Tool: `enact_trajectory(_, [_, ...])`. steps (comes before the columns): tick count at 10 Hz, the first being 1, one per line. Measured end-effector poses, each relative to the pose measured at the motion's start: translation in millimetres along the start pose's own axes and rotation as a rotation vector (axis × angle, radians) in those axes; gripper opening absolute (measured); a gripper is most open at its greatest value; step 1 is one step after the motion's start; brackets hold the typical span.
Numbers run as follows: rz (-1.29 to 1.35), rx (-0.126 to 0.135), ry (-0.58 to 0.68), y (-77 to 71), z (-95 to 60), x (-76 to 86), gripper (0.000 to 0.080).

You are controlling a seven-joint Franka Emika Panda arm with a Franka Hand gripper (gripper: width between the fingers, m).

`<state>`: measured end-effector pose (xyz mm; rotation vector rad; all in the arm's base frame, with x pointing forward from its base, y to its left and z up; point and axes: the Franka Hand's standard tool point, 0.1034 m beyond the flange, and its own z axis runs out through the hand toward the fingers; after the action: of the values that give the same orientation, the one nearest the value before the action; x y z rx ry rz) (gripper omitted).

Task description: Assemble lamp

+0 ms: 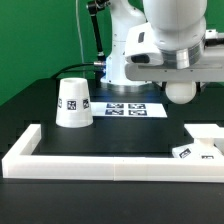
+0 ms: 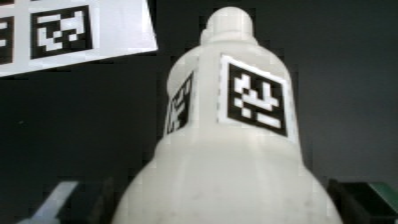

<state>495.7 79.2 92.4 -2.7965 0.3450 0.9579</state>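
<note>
Black table [image 1: 120, 135]: upright shade [image 1: 73, 103], bulb [image 1: 182, 90] aloft.

Bright, even light, coarse pictures (wrist view soft)

In the exterior view the base [image 1: 204, 146] runs off that view's right edge and the arm [image 1: 170, 30] is cut at the top. The gripper [image 1: 180, 78] hides all of the bulb [image 1: 181, 92] but its round end. In the wrist view the bulb's wide part and the marker board [image 2: 63, 35] are cropped, and only dim slivers of 2 fingers [image 2: 59, 202] show
</note>
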Motion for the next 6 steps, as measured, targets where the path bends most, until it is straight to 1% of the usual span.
enact_trajectory(2, [-0.005,0.009,0.143,-2.6,-1.9,2.5,0.0579])
enact_trajectory(3, [-0.013,0.014,0.219,-3.5,-5.4,5.5,0.0579])
enact_trajectory(4, [-0.031,0.018,0.276,-3.1,-13.4,6.2,0.0579])
enact_trajectory(5, [-0.039,0.023,0.315,-5.3,-24.8,4.7,0.0579])
enact_trajectory(6, [-0.049,0.031,0.386,-8.9,-39.1,8.7,0.0579])
